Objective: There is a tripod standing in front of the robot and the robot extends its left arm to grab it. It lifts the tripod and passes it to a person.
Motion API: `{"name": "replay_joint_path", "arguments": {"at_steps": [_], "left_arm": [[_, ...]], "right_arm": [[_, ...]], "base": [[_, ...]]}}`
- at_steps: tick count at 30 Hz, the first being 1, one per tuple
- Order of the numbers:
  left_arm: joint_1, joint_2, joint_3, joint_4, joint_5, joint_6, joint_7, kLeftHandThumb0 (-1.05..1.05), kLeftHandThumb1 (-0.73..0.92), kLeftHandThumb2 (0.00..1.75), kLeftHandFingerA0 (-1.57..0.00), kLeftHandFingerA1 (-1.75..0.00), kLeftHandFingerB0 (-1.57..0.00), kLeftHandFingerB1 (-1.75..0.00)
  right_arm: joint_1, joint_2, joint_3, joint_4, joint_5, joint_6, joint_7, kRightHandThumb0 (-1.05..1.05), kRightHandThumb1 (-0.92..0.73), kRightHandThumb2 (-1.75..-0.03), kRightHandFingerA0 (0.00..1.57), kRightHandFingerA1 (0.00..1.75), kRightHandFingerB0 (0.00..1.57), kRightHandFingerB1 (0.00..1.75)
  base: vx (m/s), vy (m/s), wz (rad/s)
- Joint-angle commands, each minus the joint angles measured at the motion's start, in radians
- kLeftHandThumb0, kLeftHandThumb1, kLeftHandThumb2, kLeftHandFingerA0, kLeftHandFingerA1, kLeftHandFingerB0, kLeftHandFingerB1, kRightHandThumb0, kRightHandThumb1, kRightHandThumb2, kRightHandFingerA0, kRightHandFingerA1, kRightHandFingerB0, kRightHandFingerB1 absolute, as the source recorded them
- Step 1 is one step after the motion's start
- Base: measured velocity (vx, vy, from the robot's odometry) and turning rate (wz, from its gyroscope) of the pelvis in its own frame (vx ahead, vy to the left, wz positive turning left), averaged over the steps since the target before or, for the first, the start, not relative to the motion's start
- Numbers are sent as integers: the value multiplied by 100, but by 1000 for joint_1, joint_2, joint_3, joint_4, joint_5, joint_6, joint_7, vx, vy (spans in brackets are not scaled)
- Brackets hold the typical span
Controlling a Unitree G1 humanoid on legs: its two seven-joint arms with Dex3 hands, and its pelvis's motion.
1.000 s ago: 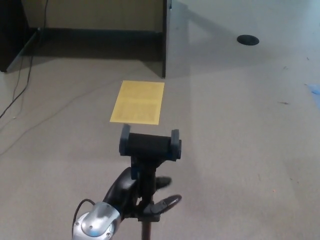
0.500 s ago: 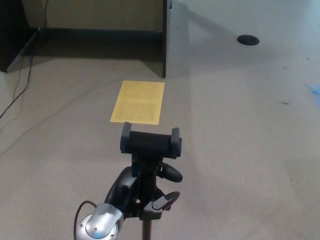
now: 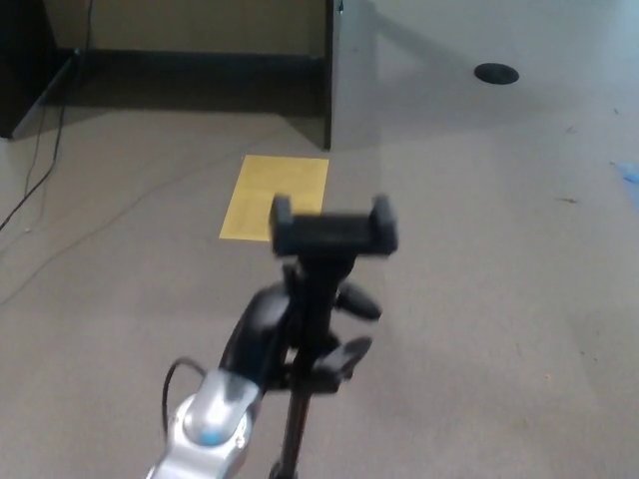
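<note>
The black tripod (image 3: 310, 329) stands at the bottom centre of the head view, its phone clamp (image 3: 332, 228) on top and its pole running down out of the picture. My left hand (image 3: 280, 334) is wrapped around the pole just below the clamp, fingers closed on it, with the silver wrist (image 3: 212, 427) beneath. The tripod's legs are out of the picture. My right hand does not show, and no person is in sight.
A yellow sheet (image 3: 268, 195) lies on the grey carpet behind the tripod. A dark partition edge (image 3: 329, 75) stands beyond it, with cables (image 3: 45, 160) at the left and a round floor port (image 3: 496, 72) at the far right.
My left hand has closed on the pole and raised the tripod; the clamp now sits higher and further right in the picture. The picture itself has shifted a little.
</note>
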Motion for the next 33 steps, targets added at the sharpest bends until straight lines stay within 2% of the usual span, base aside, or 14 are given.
{"name": "replay_joint_path", "arguments": {"at_steps": [1,5,12,14,19,20,22,26,29,32,33], "left_arm": [[-112,-43,-7,-118,-22,86,-8,0,85,74,-98,-145,-76,-123],[-196,-71,-48,-174,-4,121,-32,-13,71,87,-108,-133,-84,-117],[-268,-127,-97,-284,-25,219,-54,-14,72,83,-108,-133,-87,-114],[-292,-149,-136,-321,-5,250,-53,-15,70,82,-110,-133,-86,-116],[-303,-172,-203,-354,-25,248,-79,-13,70,82,-105,-139,-83,-116],[-301,-188,-223,-375,-31,269,-77,-13,72,80,-107,-136,-84,-113],[-298,-203,-267,-416,-25,296,-76,-13,72,80,-103,-141,-82,-115],[-300,-230,-339,-471,-10,312,-59,-20,67,86,-103,-138,-83,-115],[-287,-244,-405,-533,9,331,-37,-20,68,82,-104,-136,-83,-111],[-283,-255,-447,-581,4,366,-26,-17,69,78,-103,-135,-82,-116],[-278,-255,-465,-577,11,333,-22,-16,70,78,-99,-136,-80,-120]], "right_arm": [[5,-19,-3,-3,0,8,5,-40,-67,-61,71,46,54,38],[0,-24,-3,-3,0,7,9,-40,-67,-61,71,45,54,38],[-11,-28,-3,8,1,1,13,-41,-67,-61,73,45,54,38],[-15,-28,-1,9,-1,4,11,-42,-68,-61,68,42,55,38],[-12,-24,-6,2,5,6,11,-42,-67,-59,69,41,55,37],[-12,-26,-5,0,6,4,17,-41,-67,-61,69,42,55,38],[-12,-25,-11,7,14,-6,24,-41,-67,-61,68,42,55,38],[-18,-26,-9,-3,7,13,23,-40,-68,-61,67,42,55,38],[-19,-25,-9,-13,4,27,19,-41,-67,-60,71,43,55,37],[-30,-25,-6,-5,-1,35,17,-41,-67,-60,70,43,56,37],[-29,-25,-6,-5,1,33,21,-41,-67,-60,68,42,55,37]], "base": [[0,0,0],[0,0,0],[0,0,0],[0,0,0],[0,0,0],[0,0,0],[0,0,0],[0,0,0],[0,0,0],[0,0,0],[0,0,0]]}}
